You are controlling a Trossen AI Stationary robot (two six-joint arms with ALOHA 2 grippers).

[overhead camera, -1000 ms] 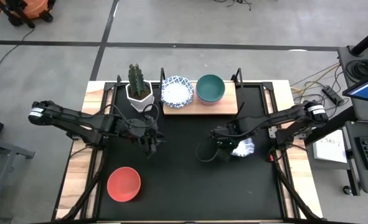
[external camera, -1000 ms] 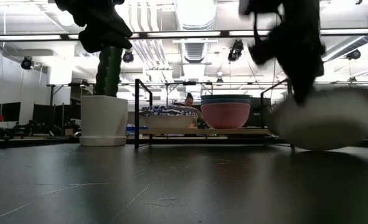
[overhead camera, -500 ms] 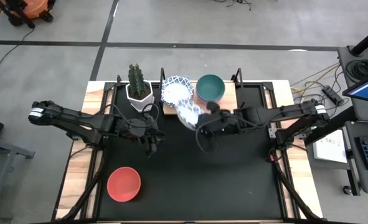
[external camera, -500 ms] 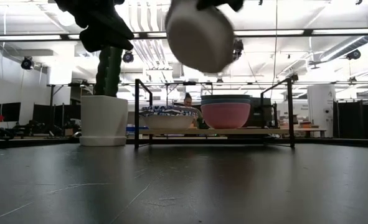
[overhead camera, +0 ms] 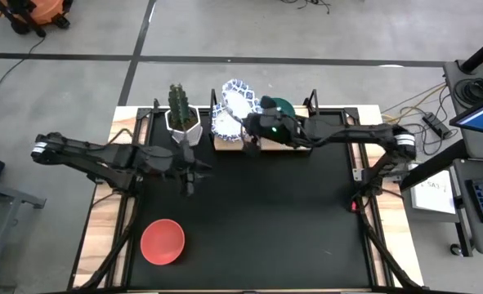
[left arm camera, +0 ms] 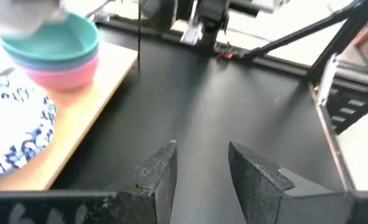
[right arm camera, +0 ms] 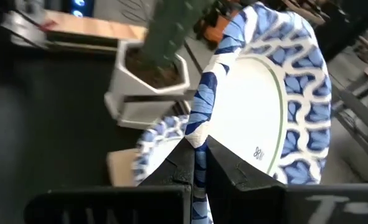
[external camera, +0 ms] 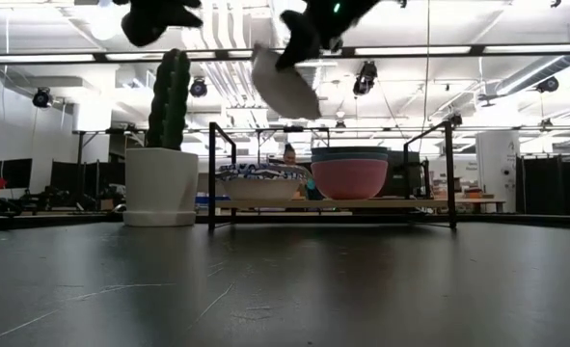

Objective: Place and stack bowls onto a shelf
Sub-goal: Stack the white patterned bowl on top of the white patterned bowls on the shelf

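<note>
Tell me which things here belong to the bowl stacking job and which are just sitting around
Job:
- patterned bowl in the right gripper
- patterned bowl on the shelf
- colored stack
- red bowl on the mat

Bystanders:
- cactus pot
- left gripper, idle

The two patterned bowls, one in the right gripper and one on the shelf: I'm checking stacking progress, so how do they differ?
The held bowl hangs in the air, pinched at its rim by the right gripper; the shelf bowl rests on the shelf. The held bowl is tipped steeply on edge; the shelf bowl sits upright. Both are white with blue patterned rims.
</note>
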